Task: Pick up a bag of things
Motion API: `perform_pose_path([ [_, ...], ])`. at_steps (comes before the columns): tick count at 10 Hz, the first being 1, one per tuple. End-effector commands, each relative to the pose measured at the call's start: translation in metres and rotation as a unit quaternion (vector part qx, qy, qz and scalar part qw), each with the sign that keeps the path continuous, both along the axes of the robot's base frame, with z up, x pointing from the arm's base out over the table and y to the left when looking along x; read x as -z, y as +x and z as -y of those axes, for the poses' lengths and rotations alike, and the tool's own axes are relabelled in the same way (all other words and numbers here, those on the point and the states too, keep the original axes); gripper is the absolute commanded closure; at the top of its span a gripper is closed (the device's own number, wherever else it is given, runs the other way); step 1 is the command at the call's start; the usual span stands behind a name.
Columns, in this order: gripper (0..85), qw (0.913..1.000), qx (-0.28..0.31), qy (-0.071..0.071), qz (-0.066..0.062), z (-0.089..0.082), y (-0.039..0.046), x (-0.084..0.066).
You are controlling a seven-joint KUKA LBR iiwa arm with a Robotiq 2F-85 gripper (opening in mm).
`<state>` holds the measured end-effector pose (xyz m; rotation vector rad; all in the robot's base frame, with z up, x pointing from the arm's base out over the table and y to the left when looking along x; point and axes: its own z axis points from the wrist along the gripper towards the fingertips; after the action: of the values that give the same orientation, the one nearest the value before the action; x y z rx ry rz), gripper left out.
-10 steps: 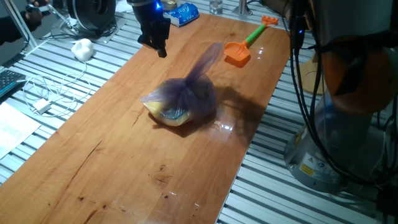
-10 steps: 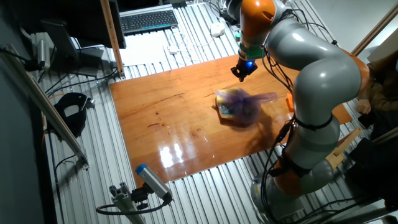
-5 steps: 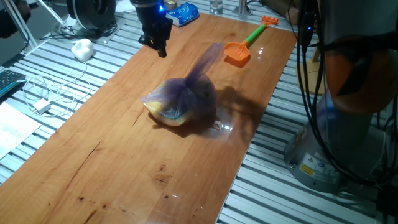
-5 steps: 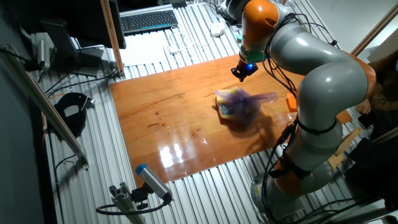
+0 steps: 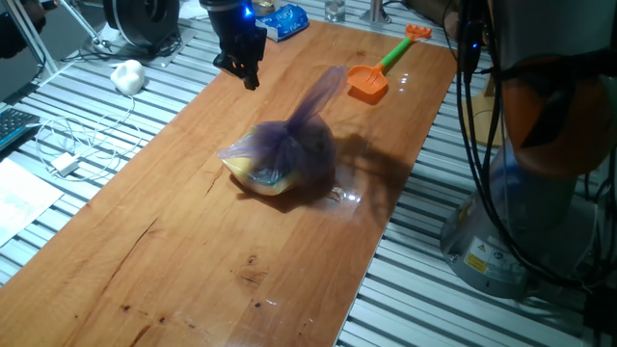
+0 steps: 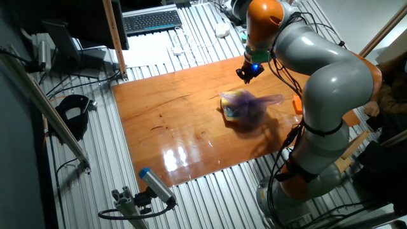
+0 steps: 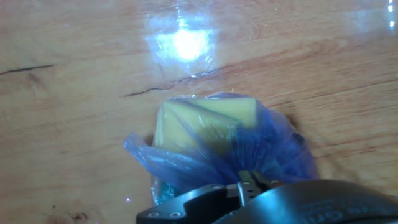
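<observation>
The bag of things [image 5: 284, 154] is a translucent purple plastic bag, lumpy, with a loose tail [image 5: 323, 92] sticking up. It rests on the wooden table [image 5: 174, 241] near its middle, with a yellow item showing through. It also shows in the other fixed view [image 6: 245, 107] and in the hand view [image 7: 217, 143]. My gripper [image 5: 249, 77] hangs above the table, up and to the left of the bag, apart from it. Its fingers look shut and hold nothing. In the hand view the fingertips [image 7: 247, 183] sit together over the bag's lower edge.
An orange-and-green toy shovel [image 5: 378, 69] lies at the table's far right. A small blue packet [image 5: 280, 21] lies at the far end behind the gripper. A white lump [image 5: 127, 74] and cables [image 5: 72, 145] lie left of the table. The robot base [image 5: 540, 173] stands at the right.
The arm shifted slightly a second ago, and the gripper has stayed almost in place since. The bag has not moved.
</observation>
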<state>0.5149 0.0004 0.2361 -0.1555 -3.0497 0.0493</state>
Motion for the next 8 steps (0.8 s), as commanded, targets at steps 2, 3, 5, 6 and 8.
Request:
perform_pose_path([
  [2,51.0,1.0,0.004,0.0,0.0,0.001,0.0,0.001],
  [3,51.0,1.0,0.004,0.001,0.0,0.002,0.0,0.003],
  [5,51.0,0.9998,0.009,0.002,0.015,0.002,-0.0054,0.014],
  [6,51.0,0.9997,0.013,0.003,0.019,0.0,-0.0083,0.017],
  [8,51.0,0.9998,0.009,-0.001,0.016,0.0,-0.009,0.018],
])
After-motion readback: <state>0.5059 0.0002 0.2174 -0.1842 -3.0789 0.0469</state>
